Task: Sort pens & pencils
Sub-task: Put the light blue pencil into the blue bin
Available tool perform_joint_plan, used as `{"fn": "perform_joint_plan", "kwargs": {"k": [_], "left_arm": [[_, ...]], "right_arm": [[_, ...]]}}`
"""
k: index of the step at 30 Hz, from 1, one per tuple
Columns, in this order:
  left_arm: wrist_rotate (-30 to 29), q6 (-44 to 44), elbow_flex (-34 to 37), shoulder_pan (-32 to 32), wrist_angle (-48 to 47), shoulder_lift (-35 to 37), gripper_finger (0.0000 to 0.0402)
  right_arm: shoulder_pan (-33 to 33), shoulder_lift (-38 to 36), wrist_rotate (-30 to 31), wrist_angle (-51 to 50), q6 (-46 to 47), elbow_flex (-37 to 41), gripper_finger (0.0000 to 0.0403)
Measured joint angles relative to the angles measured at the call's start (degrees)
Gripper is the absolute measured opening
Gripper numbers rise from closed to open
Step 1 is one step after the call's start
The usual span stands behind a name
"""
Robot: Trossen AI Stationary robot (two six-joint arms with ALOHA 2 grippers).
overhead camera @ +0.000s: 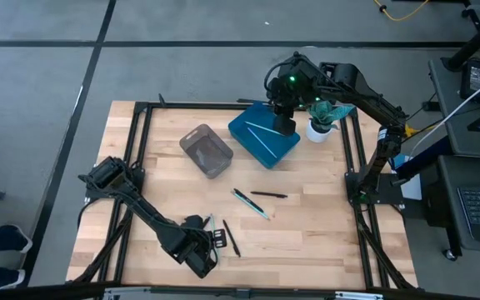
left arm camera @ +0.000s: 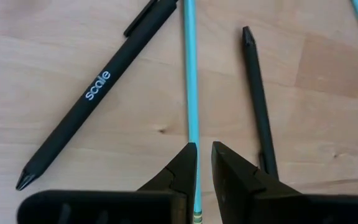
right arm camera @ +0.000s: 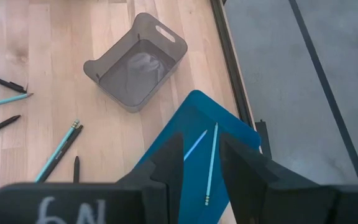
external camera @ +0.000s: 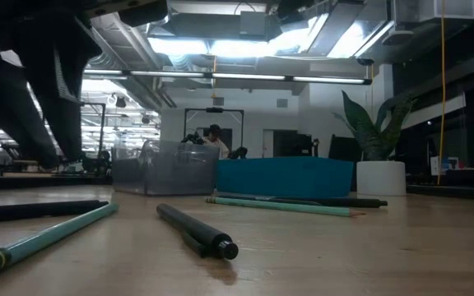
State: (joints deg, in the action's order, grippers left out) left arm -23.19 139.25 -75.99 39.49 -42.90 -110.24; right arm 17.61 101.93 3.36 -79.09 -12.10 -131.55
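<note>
You are mid-sort: two light blue pencils [right arm camera: 211, 163] already lie in the blue bin [overhead camera: 262, 136] at the far side of the wooden table [overhead camera: 323, 208], and the rest are loose on the boards. Beside the blue bin sits the clear grey bin [overhead camera: 206, 150], which looks empty in the right wrist view — I judge it is meant for the black pens.

Your right gripper [right arm camera: 201, 163] hovers over the blue bin, fingers apart and holding nothing. Your left gripper [left arm camera: 204, 163] is down at the near edge of the table, fingers a narrow gap apart, right over a light blue pencil [left arm camera: 190, 74]. It has not closed on it; the pencil runs just beside one fingertip rather than cleanly between the two.

So the next move calls for a small sideways correction to centre the pencil in the gap, then a close and lift, then a carry to the blue bin.

Mind the neighbours — a black pen printed "scale" [left arm camera: 92, 99] lies on one side of that pencil and a thinner black pen [left arm camera: 257, 99] on the other, both near enough to be nudged. Mid-table, another blue pencil [overhead camera: 251, 203] and a black pen [overhead camera: 268, 195] wait. A small potted plant [overhead camera: 321, 121] stands just beside the blue bin, close to your right arm.
</note>
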Motion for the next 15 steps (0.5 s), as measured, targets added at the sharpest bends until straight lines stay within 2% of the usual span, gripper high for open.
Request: {"fn": "perform_joint_plan", "kwargs": {"k": [15], "left_arm": [[-0.23, -4.8, 0.02, -0.01, 0.55, 0.0, 0.0041]], "right_arm": [[0.0, 0.0, -0.01, -0.04, 0.0, 0.0, 0.0104]]}}
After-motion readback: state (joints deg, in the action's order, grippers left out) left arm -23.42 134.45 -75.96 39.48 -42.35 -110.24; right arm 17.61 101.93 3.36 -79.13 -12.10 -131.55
